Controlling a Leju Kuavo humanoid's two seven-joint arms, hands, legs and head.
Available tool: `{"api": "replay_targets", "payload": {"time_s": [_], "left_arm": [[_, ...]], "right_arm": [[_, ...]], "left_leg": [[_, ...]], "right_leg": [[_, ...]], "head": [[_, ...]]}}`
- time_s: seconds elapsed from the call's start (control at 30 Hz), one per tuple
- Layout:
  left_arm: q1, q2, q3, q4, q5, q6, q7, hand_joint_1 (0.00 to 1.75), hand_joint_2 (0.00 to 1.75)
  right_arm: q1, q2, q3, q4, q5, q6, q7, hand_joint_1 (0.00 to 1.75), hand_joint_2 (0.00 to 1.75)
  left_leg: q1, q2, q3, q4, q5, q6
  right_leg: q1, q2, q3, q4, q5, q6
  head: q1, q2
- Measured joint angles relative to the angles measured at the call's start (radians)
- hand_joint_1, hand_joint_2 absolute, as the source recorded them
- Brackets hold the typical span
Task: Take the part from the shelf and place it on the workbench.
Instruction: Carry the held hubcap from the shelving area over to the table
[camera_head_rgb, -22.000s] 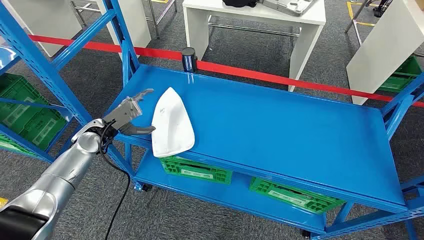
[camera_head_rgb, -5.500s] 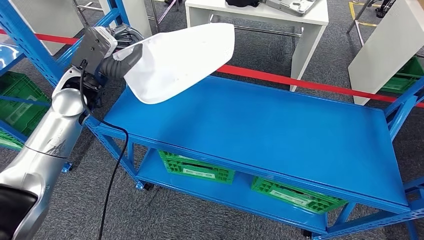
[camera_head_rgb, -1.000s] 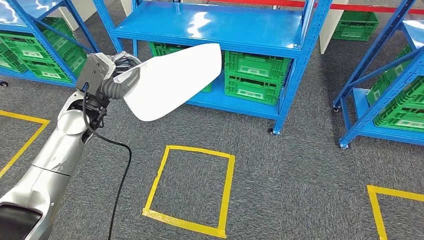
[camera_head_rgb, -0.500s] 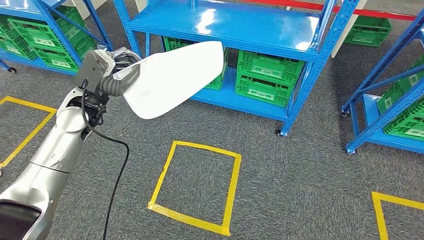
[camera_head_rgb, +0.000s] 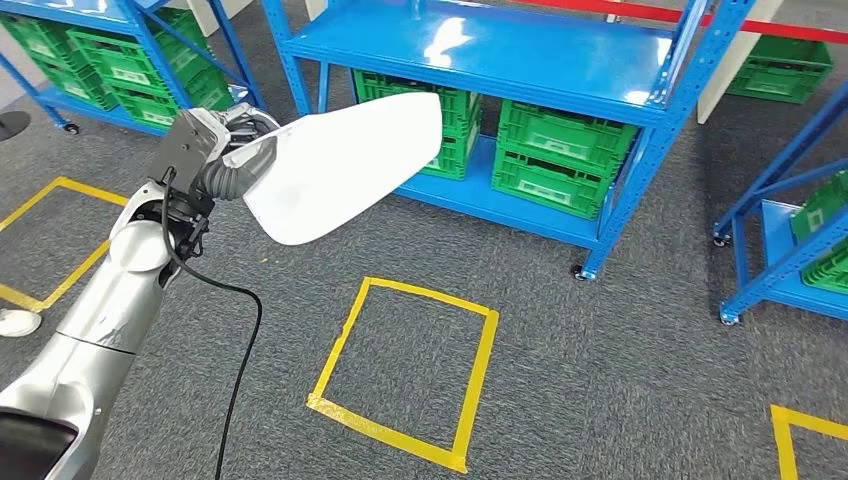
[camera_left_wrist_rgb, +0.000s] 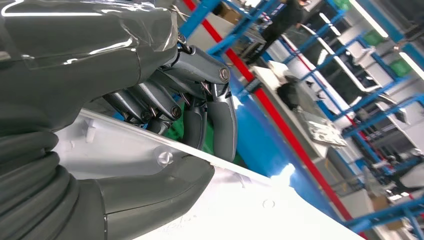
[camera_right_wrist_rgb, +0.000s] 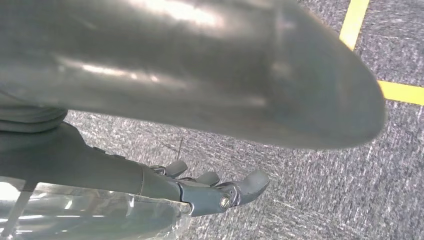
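Observation:
The part (camera_head_rgb: 340, 165) is a large, flat white plastic shell with a pointed end. My left hand (camera_head_rgb: 215, 150) holds it by its wide end, raised in front of me above the carpet. In the left wrist view the thick thumb lies across the near face of the part (camera_left_wrist_rgb: 240, 210) and the dark fingers (camera_left_wrist_rgb: 215, 125) clamp over its rim. My right hand (camera_right_wrist_rgb: 210, 190) hangs over the grey carpet with its fingers loosely stretched out and nothing in them.
A blue shelf rack (camera_head_rgb: 520, 55) with green crates (camera_head_rgb: 550, 165) on its lower level stands ahead. More racks stand at the far left (camera_head_rgb: 120, 50) and right (camera_head_rgb: 790, 240). A yellow tape square (camera_head_rgb: 410, 370) marks the carpet. A white shoe (camera_head_rgb: 15, 322) lies at the left edge.
The whole picture has shifted, so the camera has moved: racks and tape square slid right and down. The left hand still holds the part the same way.

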Motion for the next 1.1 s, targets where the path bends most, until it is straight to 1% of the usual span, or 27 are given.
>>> {"api": "replay_targets", "payload": {"time_s": [0.03,0.07,0.13,0.17,0.2,0.23,0.3,0.33,0.37,0.43,0.5,0.53,0.57,0.6,0.63,0.67,0.7,0.73,0.8,0.83,0.9,0.93,0.97,1.0,1.03,1.07,1.1], "left_arm": [[0.002,0.000,-0.001,0.000,0.000,0.000,0.000,1.75,1.75],[0.004,0.000,-0.002,0.000,0.000,0.000,0.000,1.75,1.75],[0.003,0.000,-0.002,-0.001,-0.002,0.001,0.000,1.75,1.75],[0.002,0.000,-0.002,-0.002,-0.003,0.001,0.000,1.75,1.75],[0.002,-0.001,-0.002,-0.003,-0.005,0.001,0.000,1.75,1.75],[0.003,0.000,-0.002,-0.003,-0.007,0.001,0.001,1.75,1.75],[0.007,0.003,-0.002,-0.003,-0.009,-0.003,0.002,1.75,1.75],[0.008,0.005,-0.003,-0.004,-0.008,-0.007,0.002,1.75,1.75],[0.008,0.006,-0.004,-0.004,-0.007,-0.013,0.003,1.75,1.75],[0.006,0.003,-0.007,-0.003,-0.002,-0.026,0.003,1.75,1.75],[0.008,-0.001,-0.012,0.000,0.002,-0.039,0.004,1.75,1.75],[0.009,-0.001,-0.016,0.002,0.002,-0.043,0.005,1.75,1.75],[0.010,-0.002,-0.019,0.004,0.003,-0.047,0.005,1.75,1.75],[0.010,-0.002,-0.021,0.005,0.004,-0.049,0.005,1.75,1.75],[0.008,-0.002,-0.023,0.006,0.006,-0.051,0.005,1.75,1.75],[0.007,-0.002,-0.024,0.007,0.008,-0.053,0.005,1.75,1.75],[0.005,-0.002,-0.025,0.008,0.010,-0.055,0.005,1.75,1.75],[0.004,-0.002,-0.026,0.009,0.012,-0.057,0.005,1.75,1.75],[0.003,0.002,-0.027,0.010,0.015,-0.061,0.006,1.75,1.75],[0.002,0.005,-0.027,0.010,0.017,-0.063,0.007,1.75,1.75],[-0.003,0.011,-0.027,0.010,0.020,-0.063,0.008,1.75,1.75],[-0.005,0.013,-0.028,0.010,0.022,-0.064,0.009,1.75,1.75],[-0.005,0.014,-0.029,0.010,0.023,-0.064,0.010,1.75,1.75],[-0.004,0.015,-0.031,0.010,0.023,-0.064,0.011,1.75,1.75],[-0.002,0.016,-0.033,0.010,0.023,-0.065,0.011,1.75,1.75],[-0.001,0.016,-0.035,0.010,0.023,-0.065,0.011,1.75,1.75],[-0.002,0.018,-0.035,0.009,0.023,-0.065,0.011,1.75,1.75]], "right_arm": [[0.001,0.000,0.000,0.000,0.000,0.000,0.000,0.00,0.00],[0.001,0.001,0.000,0.000,0.000,0.000,0.000,0.00,0.00],[0.001,0.003,0.000,0.000,-0.001,0.000,-0.002,0.00,0.00],[0.001,0.003,0.000,0.000,-0.002,0.000,-0.004,0.00,0.00],[0.001,0.004,0.000,0.000,-0.002,0.000,-0.007,0.00,0.00],[0.002,0.004,0.000,0.000,-0.003,0.000,-0.009,0.00,0.00],[0.001,0.005,0.000,0.000,-0.001,0.000,-0.012,0.00,0.00],[0.000,0.005,0.000,0.001,-0.001,0.000,-0.014,0.00,0.00],[-0.001,0.005,0.000,0.002,0.000,0.000,-0.015,0.00,0.00],[0.003,0.003,0.000,0.002,0.002,0.000,-0.017,0.00,0.00],[0.010,0.002,0.000,0.003,0.003,0.000,-0.019,0.00,0.00],[0.013,0.002,0.000,0.003,0.003,0.000,-0.020,0.00,0.00],[0.014,0.001,0.000,0.003,0.003,0.000,-0.020,0.00,0.00],[0.014,0.000,0.000,0.003,0.003,0.000,-0.021,0.00,0.00],[0.015,-0.002,0.000,0.004,0.003,0.000,-0.021,0.00,0.00],[0.016,-0.003,-0.001,0.004,0.003,0.000,-0.021,0.00,0.00],[0.017,-0.004,-0.001,0.006,0.003,0.000,-0.021,0.00,0.00],[0.019,-0.006,-0.001,0.007,0.003,0.000,-0.021,0.00,0.00],[0.021,-0.006,-0.001,0.010,0.003,-0.001,-0.022,0.00,0.00],[0.020,-0.007,-0.001,0.012,0.004,-0.001,-0.024,0.00,0.00],[0.020,-0.007,-0.001,0.015,0.005,-0.002,-0.029,0.00,0.00],[0.022,-0.008,-0.001,0.017,0.006,-0.003,-0.031,0.00,0.00],[0.024,-0.008,-0.001,0.018,0.006,-0.003,-0.032,0.00,0.00],[0.027,-0.009,-0.001,0.019,0.006,-0.004,-0.032,0.00,0.00],[0.028,-0.009,-0.001,0.020,0.006,-0.004,-0.033,0.00,0.00],[0.028,-0.009,-0.001,0.020,0.007,-0.004,-0.033,0.00,0.00],[0.028,-0.009,-0.001,0.021,0.007,-0.004,-0.033,0.00,0.00]], "left_leg": [[0.004,0.002,-0.001,0.007,0.005,-0.003],[0.007,0.007,0.020,-0.029,0.026,-0.004],[0.006,0.039,0.101,-0.174,0.081,-0.002],[0.002,0.056,0.133,-0.235,0.098,0.001],[-0.003,0.066,0.150,-0.270,0.103,0.006],[-0.008,0.067,0.151,-0.280,0.100,0.011],[-0.010,0.044,0.151,-0.289,0.109,0.027],[-0.009,0.033,0.156,-0.297,0.115,0.036],[-0.008,0.023,0.161,-0.306,0.123,0.045],[-0.011,0.001,0.163,-0.314,0.133,0.057],[-0.018,-0.028,0.159,-0.313,0.136,0.063],[-0.021,-0.043,0.158,-0.313,0.137,0.064],[-0.024,-0.058,0.157,-0.311,0.137,0.065],[-0.026,-0.072,0.157,-0.309,0.137,0.065],[-0.026,-0.085,0.154,-0.304,0.136,0.064],[-0.028,-0.097,0.150,-0.297,0.133,0.061],[-0.029,-0.108,0.145,-0.292,0.132,0.058],[-0.029,-0.119,0.139,-0.288,0.131,0.055],[-0.027,-0.134,0.131,-0.285,0.132,0.048],[-0.027,-0.122,0.125,-0.279,0.128,0.043],[-0.025,-0.063,0.094,-0.217,0.092,0.028],[-0.022,-0.030,0.064,-0.155,0.061,0.019],[-0.015,-0.012,0.028,-0.083,0.030,0.012],[-0.008,-0.003,-0.003,-0.022,0.011,0.006],[-0.001,0.000,-0.020,0.007,0.008,0.002],[0.004,0.004,-0.016,-0.006,0.025,-0.002],[0.007,0.012,0.011,-0.060,0.056,-0.003]], "right_leg": [[0.000,-0.009,0.000,0.000,0.000,0.000],[-0.001,-0.019,0.000,0.000,0.000,0.000],[0.000,-0.037,0.001,-0.001,0.000,0.001],[0.003,-0.046,0.002,-0.002,0.000,0.003],[0.006,-0.054,0.003,-0.003,0.001,0.007],[0.008,-0.063,0.004,-0.006,0.002,0.013],[0.007,-0.075,0.007,-0.013,0.004,0.026],[0.005,-0.063,0.005,-0.009,-0.001,0.029],[0.004,-0.043,-0.005,0.013,-0.015,0.028],[0.006,0.006,-0.056,0.120,-0.066,0.015],[0.012,0.023,-0.119,0.247,-0.108,0.008],[0.015,0.026,-0.133,0.270,-0.108,0.010],[0.016,0.028,-0.126,0.250,-0.092,0.014],[0.017,0.035,-0.100,0.191,-0.064,0.018],[0.017,0.056,-0.067,0.115,-0.034,0.020],[0.016,0.075,-0.038,0.051,-0.008,0.018],[0.017,0.088,-0.019,0.010,0.008,0.013],[0.018,0.095,-0.011,-0.007,0.014,0.008],[0.020,0.075,-0.009,-0.008,0.018,-0.001],[0.018,0.066,-0.007,-0.010,0.019,-0.005],[0.014,0.046,-0.002,-0.014,0.019,-0.013],[0.015,0.036,0.000,-0.014,0.017,-0.017],[0.015,0.024,0.001,-0.014,0.015,-0.019],[0.016,0.013,0.001,-0.014,0.014,-0.020],[0.015,0.000,0.001,-0.013,0.013,-0.020],[0.015,-0.012,0.003,-0.013,0.011,-0.019],[0.015,-0.023,0.005,-0.014,0.009,-0.018]], "head": [[0.000,0.000],[0.000,0.000],[0.000,0.000],[0.000,0.000],[0.000,0.000],[0.001,0.000],[0.001,0.000],[0.003,0.000],[0.005,0.000],[0.010,0.000],[0.013,0.000],[0.013,0.000],[0.013,0.000],[0.013,0.000],[0.013,0.000],[0.013,0.000],[0.012,0.000],[0.012,0.000],[0.012,0.000],[0.011,0.000],[0.007,0.000],[0.005,0.000],[0.004,0.000],[0.004,0.000],[0.004,0.000],[0.004,0.000],[0.004,0.000]]}}
